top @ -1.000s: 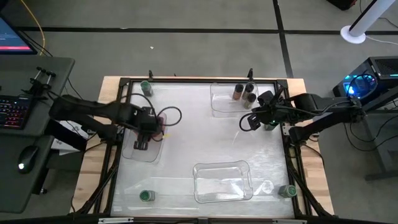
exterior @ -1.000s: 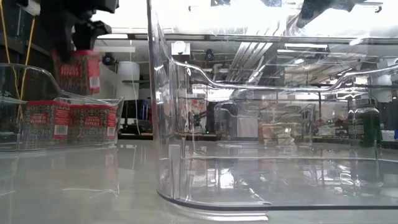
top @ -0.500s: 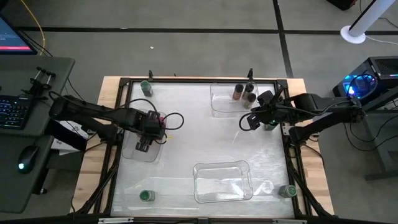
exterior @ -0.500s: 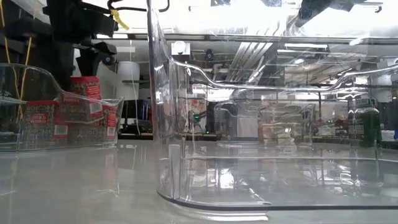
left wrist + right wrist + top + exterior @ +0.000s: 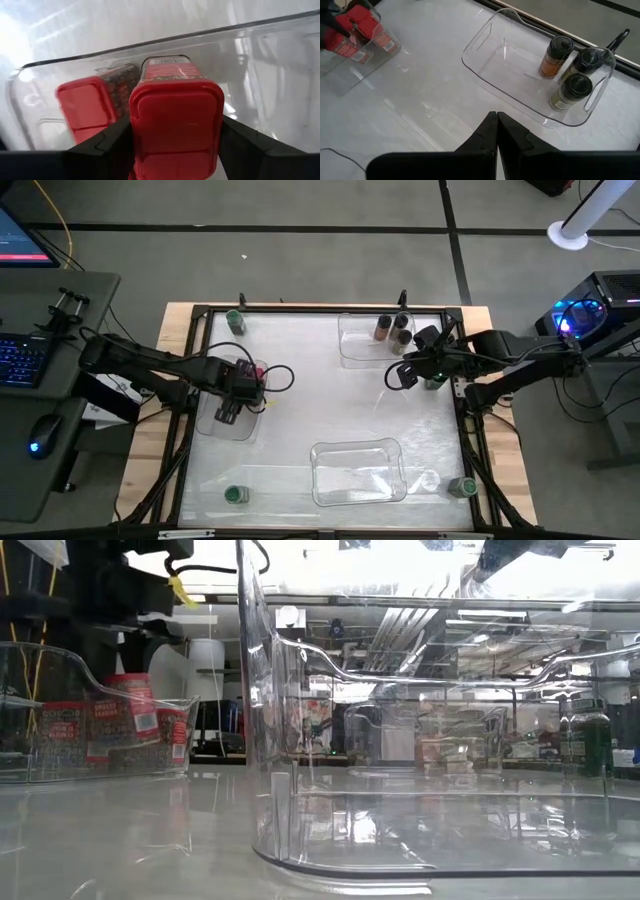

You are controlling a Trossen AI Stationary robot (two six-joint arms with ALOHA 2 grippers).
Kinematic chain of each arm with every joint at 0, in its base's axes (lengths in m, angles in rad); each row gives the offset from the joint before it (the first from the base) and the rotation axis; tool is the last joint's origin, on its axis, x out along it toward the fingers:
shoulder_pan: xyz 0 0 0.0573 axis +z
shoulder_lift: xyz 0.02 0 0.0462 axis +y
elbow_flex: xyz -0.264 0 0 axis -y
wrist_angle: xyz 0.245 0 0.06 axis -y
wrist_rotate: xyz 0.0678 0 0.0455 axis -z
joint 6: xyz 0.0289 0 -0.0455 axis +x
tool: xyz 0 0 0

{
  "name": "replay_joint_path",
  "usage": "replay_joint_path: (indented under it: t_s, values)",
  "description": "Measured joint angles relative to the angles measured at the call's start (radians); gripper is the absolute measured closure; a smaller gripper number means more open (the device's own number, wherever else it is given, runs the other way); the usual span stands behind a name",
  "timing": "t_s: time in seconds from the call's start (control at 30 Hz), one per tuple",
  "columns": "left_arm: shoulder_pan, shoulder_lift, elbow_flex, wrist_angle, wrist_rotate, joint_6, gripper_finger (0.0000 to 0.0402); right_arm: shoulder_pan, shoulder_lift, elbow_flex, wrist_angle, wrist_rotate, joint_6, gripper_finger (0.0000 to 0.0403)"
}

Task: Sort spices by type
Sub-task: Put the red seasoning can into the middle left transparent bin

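Note:
My left gripper (image 5: pixel 230 412) reaches down into the clear left tray (image 5: pixel 215 430), opening around a red square-lidded spice box (image 5: pixel 175 115). In the low view this box (image 5: pixel 130 710) stands tilted among the other red boxes (image 5: pixel 65 730). Another red box (image 5: pixel 87 107) stands beside it. My right gripper (image 5: pixel 496 125) hangs shut above the table's right side (image 5: pixel 397 377) and touches nothing. Three dark-lidded jars (image 5: pixel 572 75) stand in the far tray (image 5: pixel 355 345). Green-lidded jars stand on the table at the far left (image 5: pixel 235 321), near left (image 5: pixel 234 495) and near right (image 5: pixel 462 487). My left gripper has the red box between its two fingers, which are opening away from two opposite sides at the lid (image 5: pixel 137 120). The fingers come from above, pointing steeply down. The box is tilted inside the tray, its lid higher than its neighbours'; whether its base rests on anything is hidden.
A third clear tray (image 5: pixel 357 472) stands at the near middle, and in the low view its wall (image 5: pixel 262 740) fills the foreground. The black frame rail (image 5: pixel 190 380) runs along the table's edges. A keyboard and mouse lie on a side desk (image 5: pixel 40 360) to the left.
My left gripper has gone down into the left tray with the red box and rolled its wrist. The box, which hung above the other red boxes, now sits tilted among them.

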Motion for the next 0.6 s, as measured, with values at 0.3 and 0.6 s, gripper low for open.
replay_joint_path:
  t_s: [0.3,0.6]
  values:
    - [0.013,0.0,0.0,-0.003,-0.05,-0.023,0.0169,0.0,0.0,0.0,0.0,-0.003,0.0,0.0403]
    - [0.025,0.0,0.0,-0.009,-0.026,-0.014,0.0169,0.0,0.0,0.0,0.0,-0.003,0.0,0.0403]
